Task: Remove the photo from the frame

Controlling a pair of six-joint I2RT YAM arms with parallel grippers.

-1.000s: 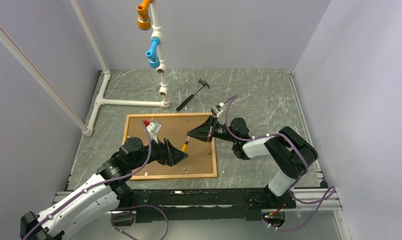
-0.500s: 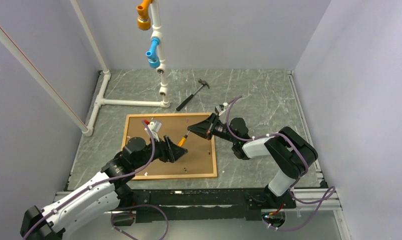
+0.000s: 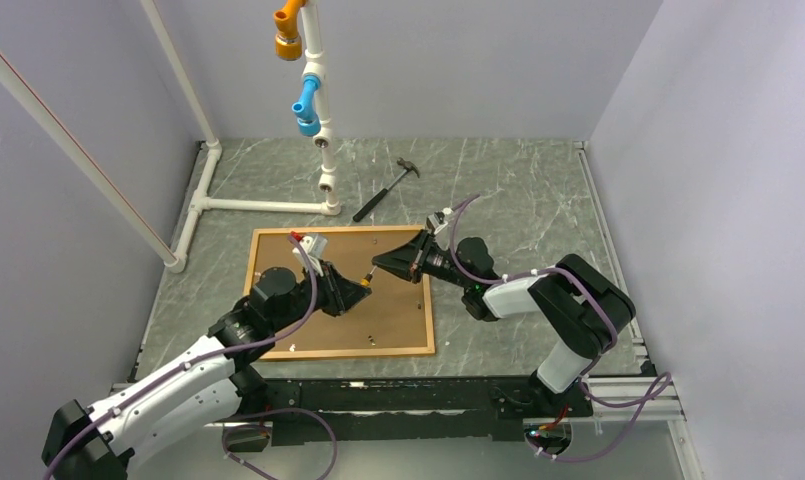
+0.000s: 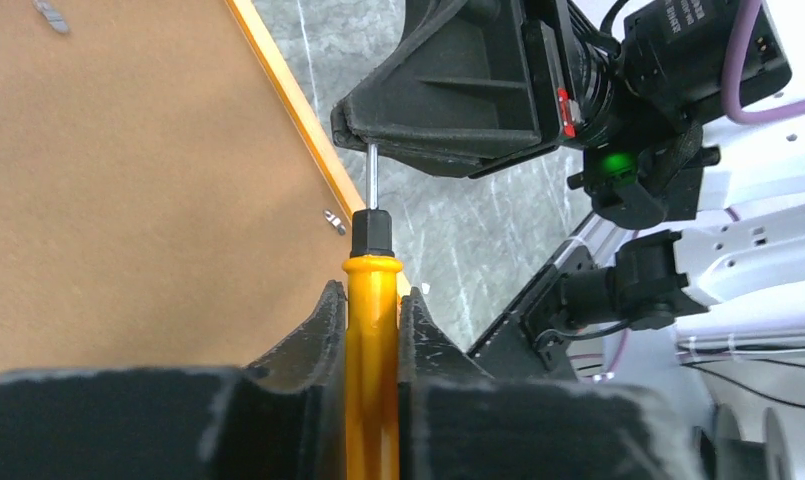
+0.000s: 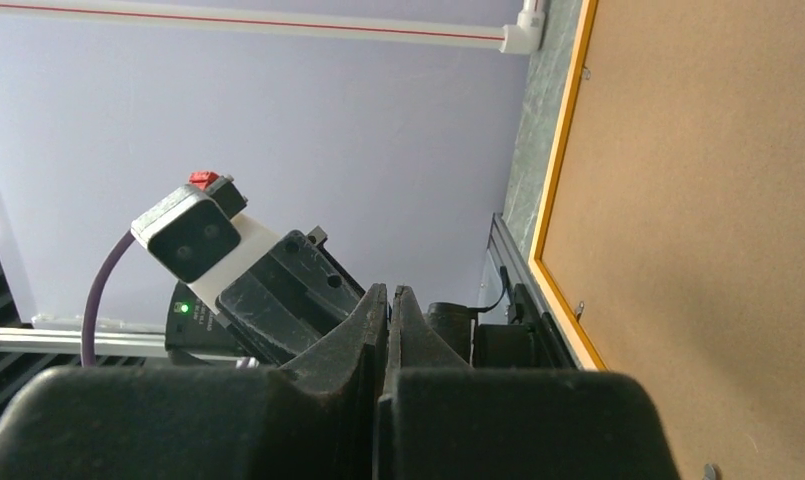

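Overhead and wrist views of the two-arm rig. The frame (image 3: 430,310), a thin orange border, lies flat on the grey marbled table (image 3: 538,200), left of centre, with its near side close to the table's near edge. The photo (image 3: 398,320) sits inside the frame, face down, so that only its brown board back shows. Small metal tabs (image 4: 333,220) stand along the inner side of the border, over the edge of the board. Above the right half of the board the two arms meet at a screwdriver (image 4: 372,330). The left gripper (image 4: 373,300) is clamped on the orange handle, with a finger pressed to either side of it. The thin metal shaft rises from the black collar and ends at the tips of the right gripper (image 4: 368,140), whose fingers are pressed together on the shaft; in the right wrist view only a hairline gap shows between them. The screwdriver hangs above the frame's right side, clear of the board. The left arm reaches in from the table's near left corner, the right arm from its near right. A hammer (image 3: 386,188) lies towards the table's far edge, apart from the frame. A white pipe structure (image 3: 268,206) stands at the far left corner, carrying a blue fitting and an orange fitting on its upright.
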